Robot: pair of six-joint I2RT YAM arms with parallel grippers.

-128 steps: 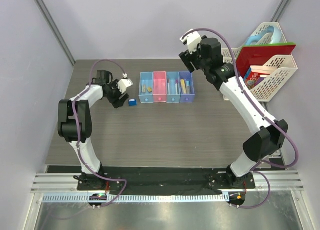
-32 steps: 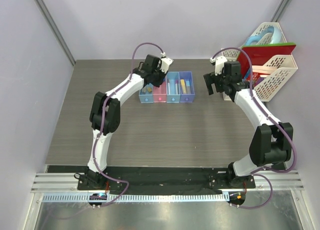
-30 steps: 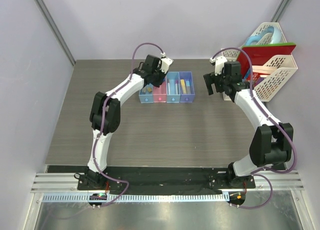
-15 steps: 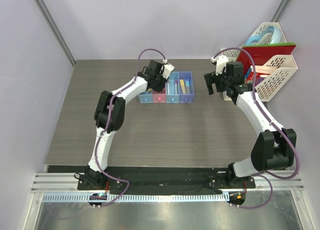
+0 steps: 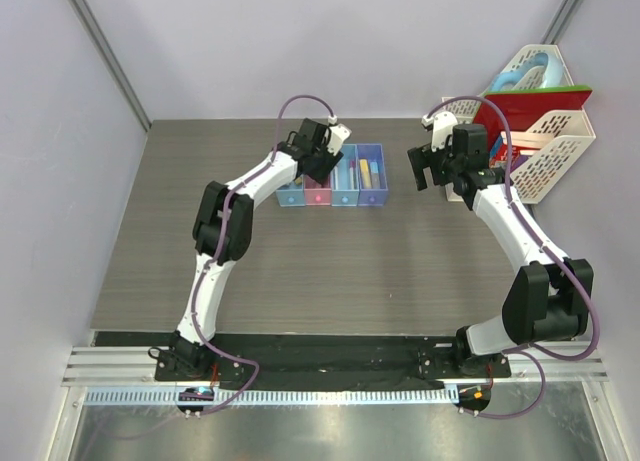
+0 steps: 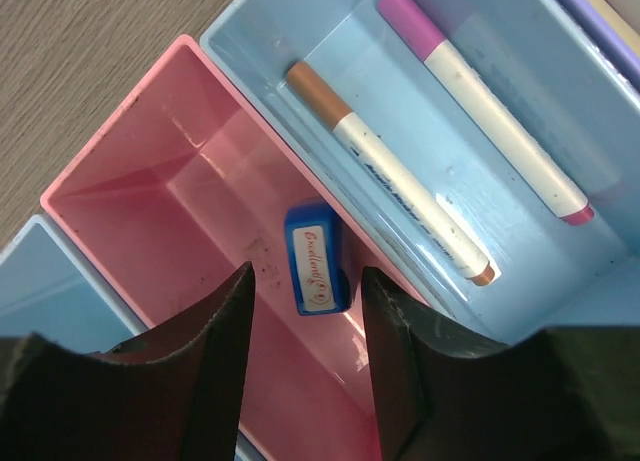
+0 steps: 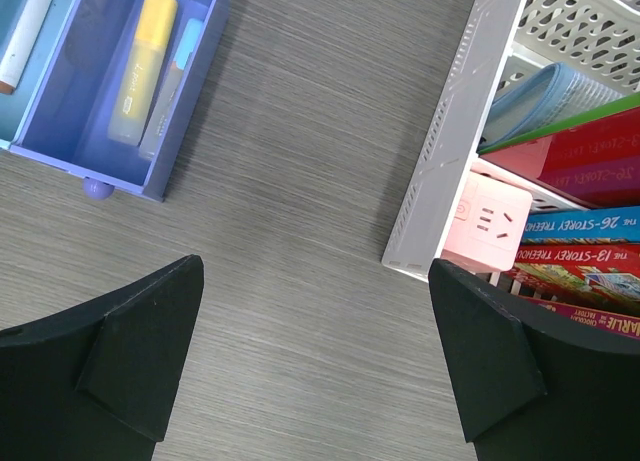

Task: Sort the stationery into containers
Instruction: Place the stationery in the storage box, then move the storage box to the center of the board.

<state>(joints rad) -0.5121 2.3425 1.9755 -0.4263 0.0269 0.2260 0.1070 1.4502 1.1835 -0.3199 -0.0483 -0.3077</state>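
The four joined bins (image 5: 372, 195) sit at the table's back middle. My left gripper (image 5: 322, 167) hovers open over the pink bin (image 6: 150, 196), jaws apart and empty (image 6: 305, 381). The tiny blue cube (image 6: 317, 258) lies loose on the pink bin's floor between my fingertips. Two white pens (image 6: 390, 181) lie in the light blue bin (image 6: 300, 31) beside it. The yellow highlighter (image 7: 141, 66) and blue-capped marker (image 7: 172, 73) lie in the purple bin (image 7: 60, 151). My right gripper (image 7: 315, 361) is open over bare table to the right of the bins (image 5: 428, 169). The erasers are hidden under my left arm.
White lattice baskets (image 5: 560, 146) with a red folder (image 5: 530, 109) and books (image 7: 575, 271) stand at the back right. A pink power socket (image 7: 490, 221) sits by the basket's edge (image 7: 450, 151), close to my right fingers.
The blue cube, earlier on the table left of the bins, now lies in the pink bin. My left gripper shifted right over the bins. The right arm swung right earlier and now holds still.
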